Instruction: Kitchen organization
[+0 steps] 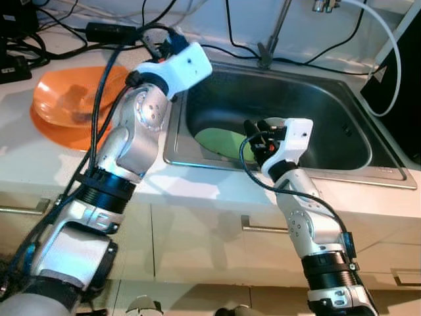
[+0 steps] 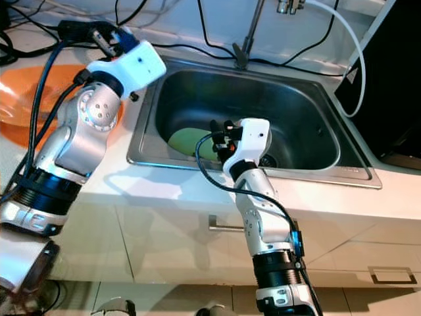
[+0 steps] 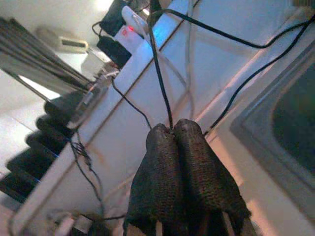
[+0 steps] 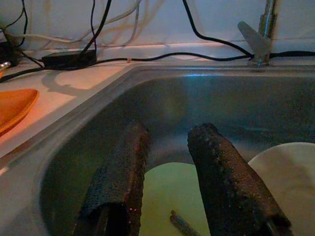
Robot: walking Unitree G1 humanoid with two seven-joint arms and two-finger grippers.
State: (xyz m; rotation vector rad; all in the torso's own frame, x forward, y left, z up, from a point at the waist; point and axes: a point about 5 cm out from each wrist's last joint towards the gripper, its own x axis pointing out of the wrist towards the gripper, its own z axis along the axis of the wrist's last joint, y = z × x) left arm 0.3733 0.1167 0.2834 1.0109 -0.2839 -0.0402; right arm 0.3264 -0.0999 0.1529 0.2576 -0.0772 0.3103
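We see the right pincer [image 4: 167, 182] held just above the steel sink [image 1: 329, 99] near its front wall, its two black fingers [image 4: 224, 182] spread apart and gripping nothing. Between and under those fingers the right wrist view shows a pale green plate [image 4: 170, 196] on the sink floor with a small dark utensil-like piece [image 4: 182, 225] lying on it; what that piece is we cannot tell. The same view adds a second, whitish plate [image 4: 290, 182] just beside the green one, which the head views hide behind the right arm. So we count two plates in the sink.

The left pincer [image 3: 179, 147] is raised over the back of the counter [image 1: 26, 151], by the sink's left rear corner, its two fingers pressed together on nothing, amid several black cables [image 3: 157, 69]. One orange plate [image 1: 66, 99] sits on the counter to the left of the sink, well apart from both pincers. The faucet [image 1: 273, 36] stands at the sink's rear rim.
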